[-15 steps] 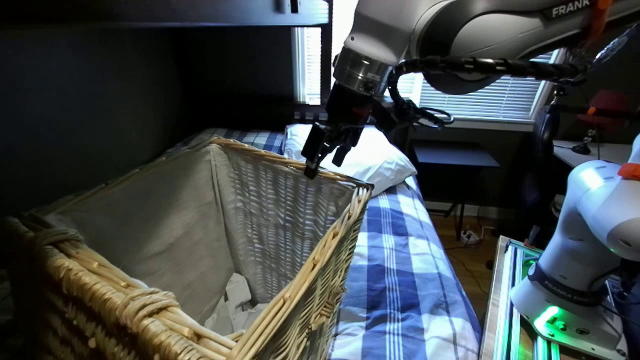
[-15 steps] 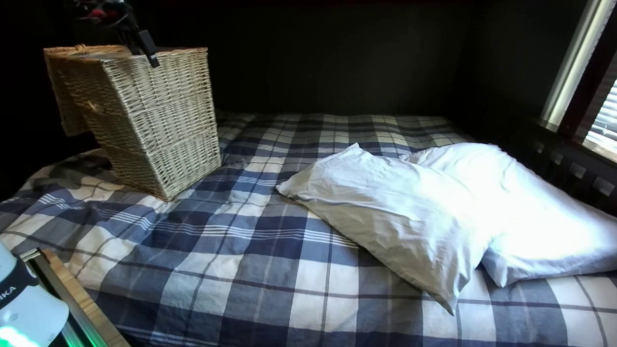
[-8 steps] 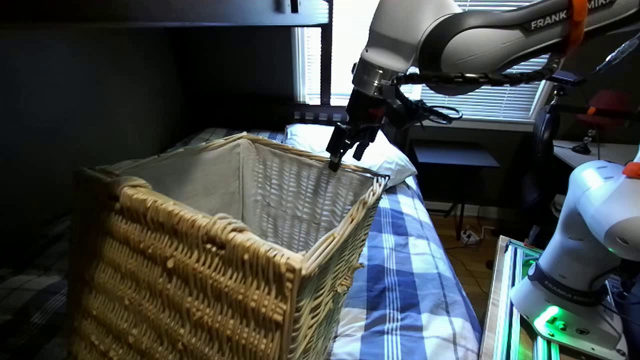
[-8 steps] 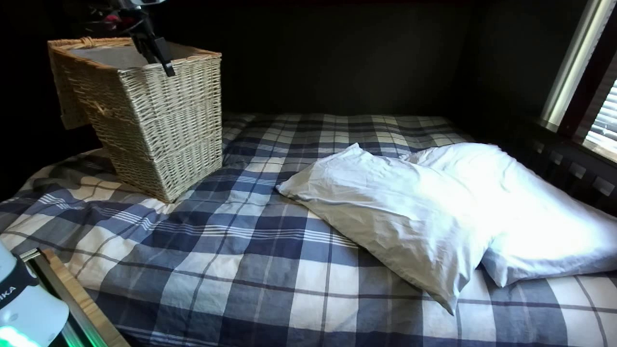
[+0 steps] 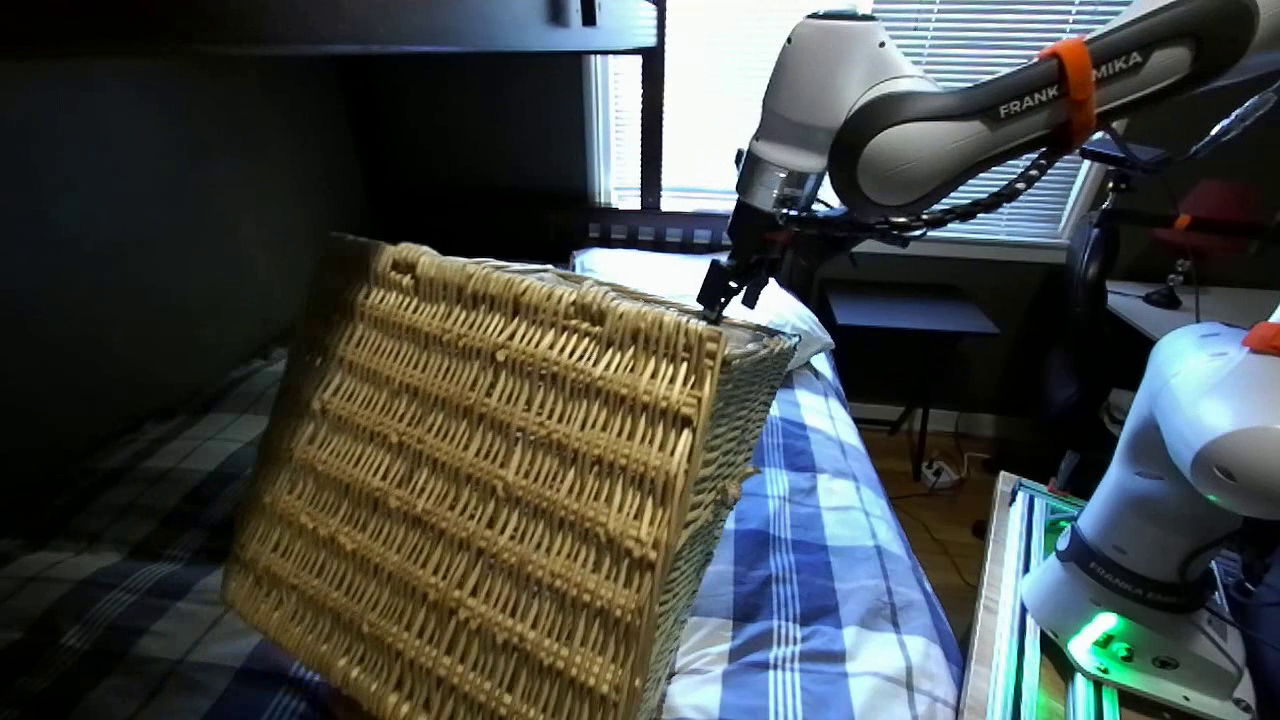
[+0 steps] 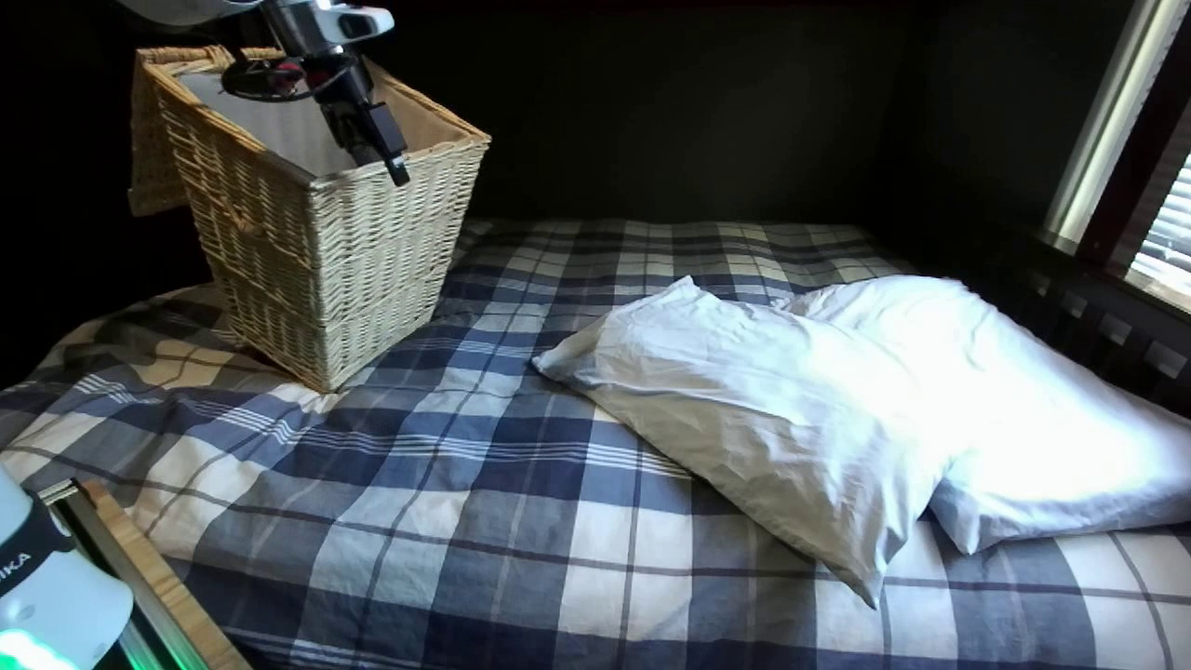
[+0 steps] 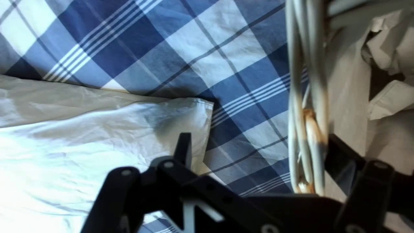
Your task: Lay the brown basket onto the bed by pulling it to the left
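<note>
Boxy tan-brown wicker basket [image 6: 381,251] is kinda tilted, blue-and-white plaid bed [image 6: 521,502] underneath, black gripper [image 7: 259,145] straddling the rim [image 7: 320,97], jaws apart.

Dark walls [image 6: 670,121] and daylight through white blinds [image 5: 980,40] show in both exterior views. In an exterior view, the window [image 5: 710,120] glares nearly white; below it stands a small dark table [image 5: 910,308]. Farther right, a desk [image 5: 1215,307] bears a red lamp [image 5: 1222,207]. A dark panel [image 5: 330,25] crosses overhead. The floor [image 5: 958,535] is brown wood.
</note>
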Robot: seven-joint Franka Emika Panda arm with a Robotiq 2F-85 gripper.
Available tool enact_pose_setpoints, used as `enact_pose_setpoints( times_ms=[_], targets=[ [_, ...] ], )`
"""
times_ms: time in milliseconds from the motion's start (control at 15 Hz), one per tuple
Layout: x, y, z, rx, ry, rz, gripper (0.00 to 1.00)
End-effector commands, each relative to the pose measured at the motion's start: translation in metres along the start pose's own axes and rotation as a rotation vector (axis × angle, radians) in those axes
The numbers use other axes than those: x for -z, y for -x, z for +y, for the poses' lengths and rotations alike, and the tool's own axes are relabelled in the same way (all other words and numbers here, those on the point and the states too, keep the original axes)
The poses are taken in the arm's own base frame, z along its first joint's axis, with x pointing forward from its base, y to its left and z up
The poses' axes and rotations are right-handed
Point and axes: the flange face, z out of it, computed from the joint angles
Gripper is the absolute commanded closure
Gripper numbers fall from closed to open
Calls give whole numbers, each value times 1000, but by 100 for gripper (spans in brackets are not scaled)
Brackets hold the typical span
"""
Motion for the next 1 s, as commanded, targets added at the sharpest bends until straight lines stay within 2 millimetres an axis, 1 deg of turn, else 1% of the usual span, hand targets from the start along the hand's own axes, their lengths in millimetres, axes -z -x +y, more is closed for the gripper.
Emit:
enact_pose_setpoints(
  times_ms=[0,67,200,333,400,533,667,733,800,867,933],
  targets=[
    [-28,8,42,10,56,4,0],
    [-38,9,52,1,47,2,0],
    [-50,8,72,-18,33,34,0],
    [-53,7,95,-64,-6,74,0],
    [-45,5,109,-83,-8,111,0],
    [-24,7,137,-116,-16,140,0],
    [-9,16,173,-159,71,145,0],
    [-2,21,190,-200,79,144,0],
    [5,32,213,-253,143,128,0],
    [5,49,229,-273,200,60,0],
    [6,61,239,-294,224,9,0]
  ],
)
